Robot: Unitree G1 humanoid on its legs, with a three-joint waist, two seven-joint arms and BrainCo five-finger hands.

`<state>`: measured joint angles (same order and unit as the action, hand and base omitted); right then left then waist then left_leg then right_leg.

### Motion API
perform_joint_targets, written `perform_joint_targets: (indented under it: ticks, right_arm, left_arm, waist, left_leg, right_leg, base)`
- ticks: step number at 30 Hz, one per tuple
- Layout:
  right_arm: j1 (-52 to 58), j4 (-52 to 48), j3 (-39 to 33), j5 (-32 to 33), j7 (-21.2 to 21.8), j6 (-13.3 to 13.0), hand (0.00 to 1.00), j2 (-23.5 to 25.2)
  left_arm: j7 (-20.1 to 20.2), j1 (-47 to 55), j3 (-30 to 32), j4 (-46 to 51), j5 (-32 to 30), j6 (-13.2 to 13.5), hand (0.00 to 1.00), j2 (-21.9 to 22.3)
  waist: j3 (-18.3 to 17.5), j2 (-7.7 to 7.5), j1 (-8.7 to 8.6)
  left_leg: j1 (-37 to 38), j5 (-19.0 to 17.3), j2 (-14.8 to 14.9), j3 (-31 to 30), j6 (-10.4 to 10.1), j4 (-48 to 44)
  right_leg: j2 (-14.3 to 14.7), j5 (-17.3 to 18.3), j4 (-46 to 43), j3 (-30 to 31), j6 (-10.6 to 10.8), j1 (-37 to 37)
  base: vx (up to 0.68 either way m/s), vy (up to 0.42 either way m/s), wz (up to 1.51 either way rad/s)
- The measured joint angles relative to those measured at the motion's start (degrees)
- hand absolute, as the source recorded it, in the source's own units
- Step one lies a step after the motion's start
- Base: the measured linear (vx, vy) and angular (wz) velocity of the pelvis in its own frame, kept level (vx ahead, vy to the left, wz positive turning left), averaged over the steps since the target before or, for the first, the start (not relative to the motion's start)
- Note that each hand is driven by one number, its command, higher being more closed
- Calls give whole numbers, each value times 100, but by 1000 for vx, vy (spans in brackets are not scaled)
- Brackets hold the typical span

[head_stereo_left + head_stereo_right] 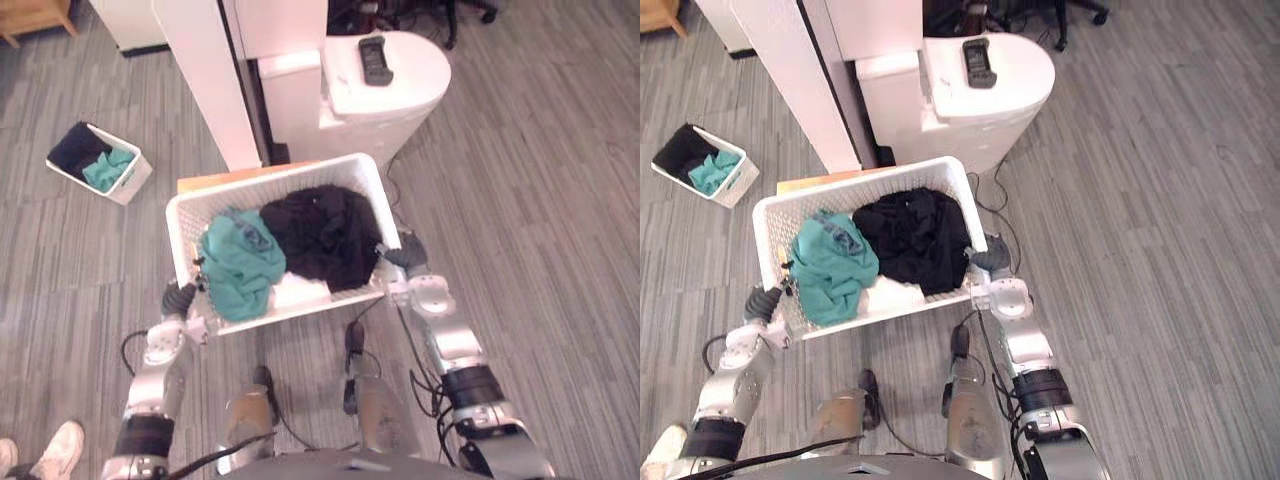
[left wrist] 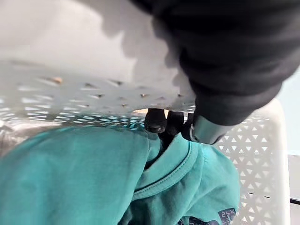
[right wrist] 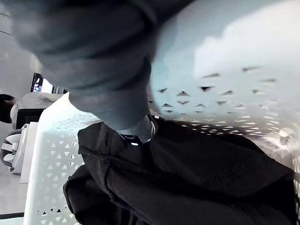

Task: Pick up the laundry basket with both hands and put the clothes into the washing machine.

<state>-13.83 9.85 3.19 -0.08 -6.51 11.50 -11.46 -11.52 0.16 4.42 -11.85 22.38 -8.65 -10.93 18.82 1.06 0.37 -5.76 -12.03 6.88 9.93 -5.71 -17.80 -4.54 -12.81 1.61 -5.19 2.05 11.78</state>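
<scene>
Your left robot hand (image 1: 180, 298) grips the near-left corner of the laundry basket (image 1: 300, 175). Its dark fingertips (image 2: 154, 121) hook over the rim and touch the teal garment (image 1: 240, 262) inside. Your right robot hand (image 1: 408, 252) holds the right rim the same way, with one finger (image 3: 137, 132) curled over the edge against the black garment (image 1: 322, 235). The basket sits between the two hands, just near of a toilet.

You have two baskets in sight: the big white one you hold, and one small white bin (image 1: 130, 180) well apart on the floor (image 1: 520, 200) at the far left, with dark and teal clothes in it.

The held basket carries three pieces. The teal one is on the left and the black one on the right. A white cloth (image 1: 300, 290) lies mostly buried under them, so you cannot tell what it is.

One dark handheld device (image 1: 375, 58) lies on top of the toilet. A white panel (image 1: 215, 80) stands just left of the toilet. A brown edge (image 1: 240, 177) peeks out behind the basket's far rim, the rest of it hidden. Two light shoes (image 1: 60, 445) of a person show at the near left, cut off by the frame.
</scene>
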Motion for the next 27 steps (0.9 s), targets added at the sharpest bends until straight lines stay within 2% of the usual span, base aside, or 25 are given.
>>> perform_joint_targets:
  ticks: [2, 6, 13, 15, 17, 19, 20, 22, 23, 25, 27]
  right_arm:
    - [150, 0, -117, -7, 32, 0, 100, 31]
    - [295, 2, -315, -10, 102, -1, 100, 96]
    - [819, 1, -668, -8, 270, -6, 100, 138]
    - [920, 2, -707, -3, 272, -5, 100, 145]
    - [948, 2, -711, 4, 268, -4, 100, 187]
    - [974, 7, -716, 25, 263, -4, 100, 247]
    - [969, 8, -748, 31, 265, -10, 100, 296]
    - [1006, 7, -832, 64, 263, -6, 100, 316]
    - [1028, 4, -901, 92, 255, -9, 100, 351]
    - [1048, 1, -1016, 92, 236, -8, 100, 443]
    - [1131, -2, -1061, 92, 235, -9, 100, 446]
  left_arm:
    - [88, 130, -4, -1, -4, -23, 100, 109]
    - [192, 211, -9, -8, -26, -35, 100, 236]
    - [251, 629, -111, -101, -289, -36, 100, 671]
    - [305, 627, -134, -249, -305, -37, 100, 699]
    - [309, 646, -135, -333, -306, -40, 100, 689]
    - [315, 654, -135, -372, -304, -40, 100, 646]
    - [313, 678, -131, -367, -297, -39, 100, 645]
    - [303, 679, -180, -369, -296, -41, 100, 668]
    - [305, 644, -217, -361, -296, -41, 100, 638]
    - [308, 607, -227, -371, -306, -42, 100, 632]
    - [311, 607, -270, -371, -312, -78, 100, 641]
  waist:
    - [-146, 2, -36]
    - [-220, 34, -94]
    - [-545, 332, -117]
    - [-549, 363, -191]
    - [-546, 379, -189]
    - [-579, 336, -229]
    - [-620, 354, -202]
    - [-754, 577, -199]
    - [-822, 588, -342]
    - [-842, 452, -387]
    - [-862, 385, -430]
  left_leg:
    - [11, -5, 0, 1, 5, -1]
    - [138, -63, 15, -28, 31, 4]
    - [398, -210, 119, -128, 53, -170]
    - [376, -276, 154, -240, 65, -329]
    - [384, -343, 222, -293, 105, -432]
    - [571, -169, 153, -389, -3, -39]
    - [448, -264, 139, -509, -38, -634]
    - [244, -480, 314, -728, -93, -946]
    - [317, -599, 322, -821, -172, -524]
    - [358, -497, 210, -799, -184, -408]
    - [383, -468, 159, -699, -164, -376]
  right_leg:
    - [0, -1, 16, 4, 1, -10]
    - [17, 6, 106, -11, -7, -213]
    - [99, 159, 34, -78, 20, -572]
    - [84, 325, -280, -174, 52, -551]
    - [90, 597, -755, -171, 32, -407]
    - [74, 779, -956, -85, -69, -325]
    - [26, 797, -997, -85, -68, -242]
    - [221, 810, -1104, -121, -85, -129]
    - [237, 762, -1103, -188, -22, -53]
    - [146, 706, -1092, -152, -8, 10]
    - [87, 641, -1020, -105, 60, -10]
  base:
    - [0, 0, 0]
    - [0, 0, 0]
    - [5, 11, 4]
    - [-40, 29, 24]
    - [-57, 5, 17]
    - [12, -46, 23]
    - [29, -30, 0]
    - [3, -26, -8]
    - [1, -34, 13]
    - [-21, 3, 0]
    - [-87, 22, -13]
